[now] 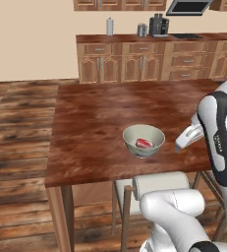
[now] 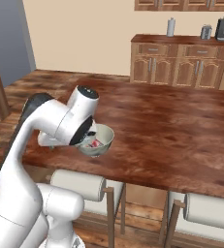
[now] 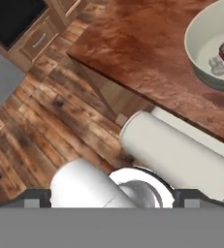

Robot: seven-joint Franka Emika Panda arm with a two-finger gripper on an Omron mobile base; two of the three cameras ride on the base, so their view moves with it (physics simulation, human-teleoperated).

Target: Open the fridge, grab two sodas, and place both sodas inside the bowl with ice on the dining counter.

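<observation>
The left base view sits behind the arm and looks forward and down over the dining counter (image 1: 95,118) toward the far wall cabinets (image 1: 144,61). The right base view looks at the same counter (image 2: 181,126) from the other side. Both show the bowl (image 1: 143,140) near the near edge. The hand view is close and looks down past the counter's edge (image 3: 147,68) at the wood floor (image 3: 31,131).

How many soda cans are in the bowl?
1. A red can lies on its side inside the bowl on the wooden dining counter. Another could hide behind the bowl's near wall, but none shows.
</observation>
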